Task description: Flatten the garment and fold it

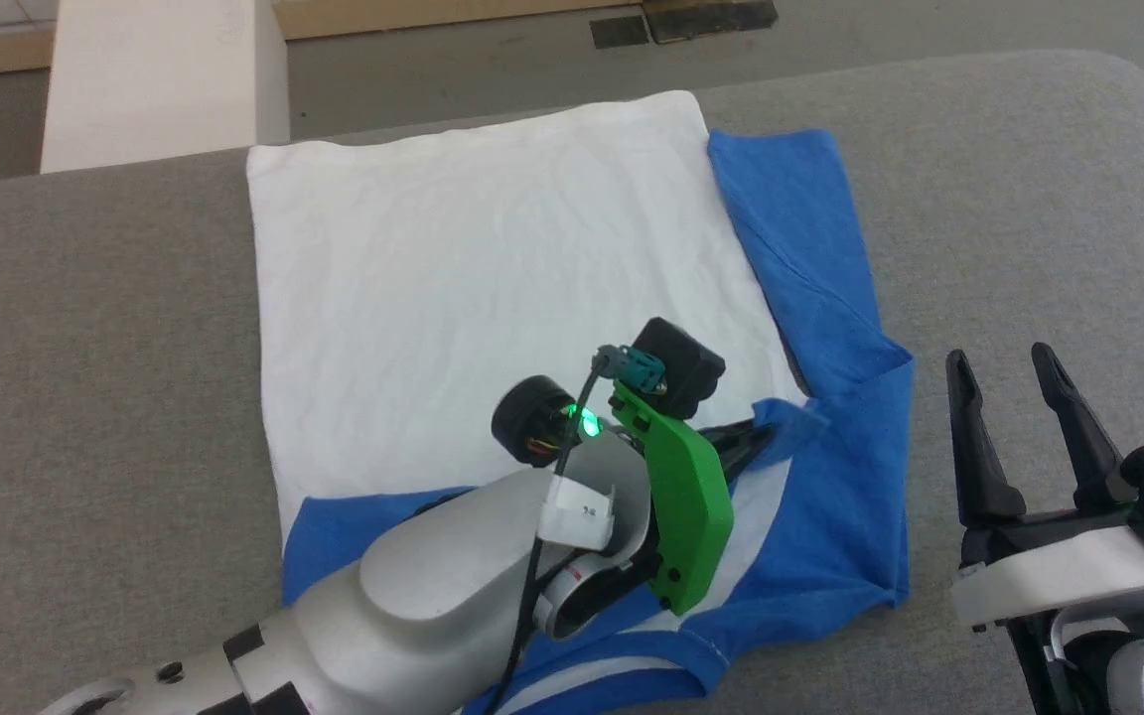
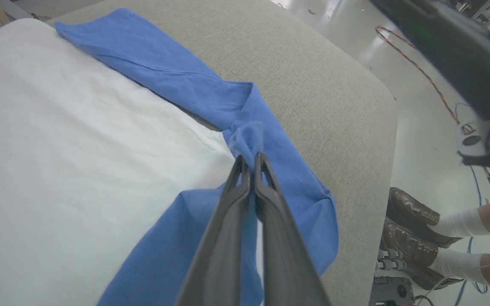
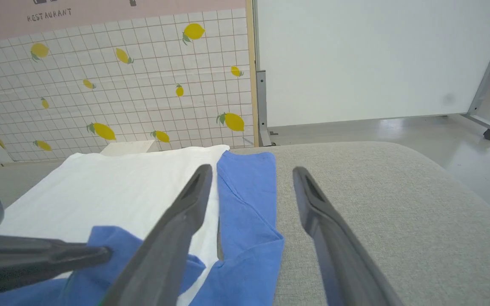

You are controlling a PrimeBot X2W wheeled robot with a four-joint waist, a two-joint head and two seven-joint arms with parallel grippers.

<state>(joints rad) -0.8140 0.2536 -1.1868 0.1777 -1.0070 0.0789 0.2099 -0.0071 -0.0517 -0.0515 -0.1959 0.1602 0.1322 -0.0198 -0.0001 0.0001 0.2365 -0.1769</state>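
Illumination is bright, even and diffuse; shadows are faint and soft-edged. The glossy floor (image 2: 423, 140) carries pale glare. Wrist views curve toward the edges. White areas of the garment (image 1: 493, 278) approach overexposure.

grey padded table (image 1: 85, 328), lemon-print tiled wall (image 3: 113, 85), white wheeled partition (image 3: 377, 59), a person's brown shoes (image 2: 408, 246), white socks (image 2: 457, 223), red cable (image 2: 419, 68)

The left gripper (image 2: 251, 160) pinches a blue sleeve fold of the garment (image 2: 79, 140). The fold lies near the edge of the padded tabletop (image 2: 313, 85).
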